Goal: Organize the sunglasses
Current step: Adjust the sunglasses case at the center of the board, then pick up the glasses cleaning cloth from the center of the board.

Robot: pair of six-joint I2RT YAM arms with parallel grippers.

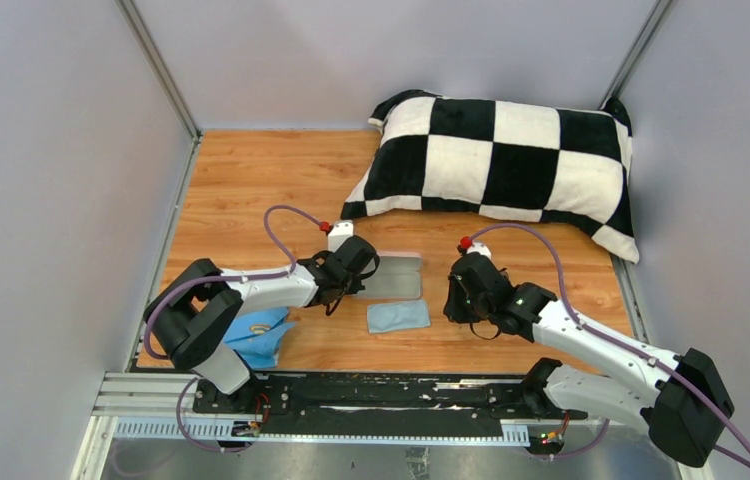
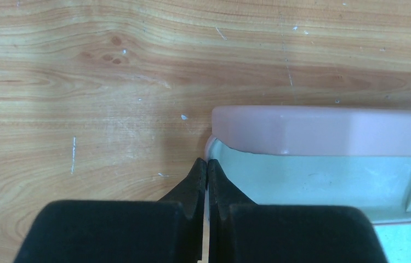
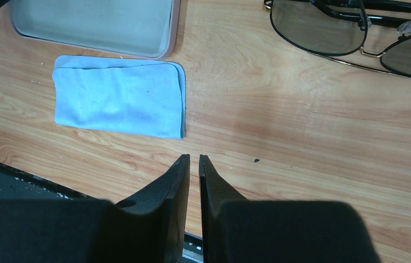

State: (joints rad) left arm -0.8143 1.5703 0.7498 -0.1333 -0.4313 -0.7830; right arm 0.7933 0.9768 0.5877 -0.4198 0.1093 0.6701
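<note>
The sunglasses [image 3: 319, 26] lie on the wooden table, folded, dark thin frame with tinted lenses, at the top right of the right wrist view; in the top view my right arm hides them. The pink case [image 1: 398, 275] lies open, its lid [image 2: 324, 130] raised and its pale green inside [image 2: 324, 181] showing. My left gripper [image 2: 207, 163] is shut on the case's left rim, one finger inside and one outside. My right gripper [image 3: 194, 158] is shut and empty, low over bare wood between the sunglasses and the light-blue cloth [image 3: 120, 98].
A black-and-white checkered pillow [image 1: 496, 160] fills the back right. A crumpled blue cloth or bag [image 1: 263, 335] lies under my left arm at the front left. The black base rail [image 1: 381, 395] runs along the near edge. Grey walls enclose the table.
</note>
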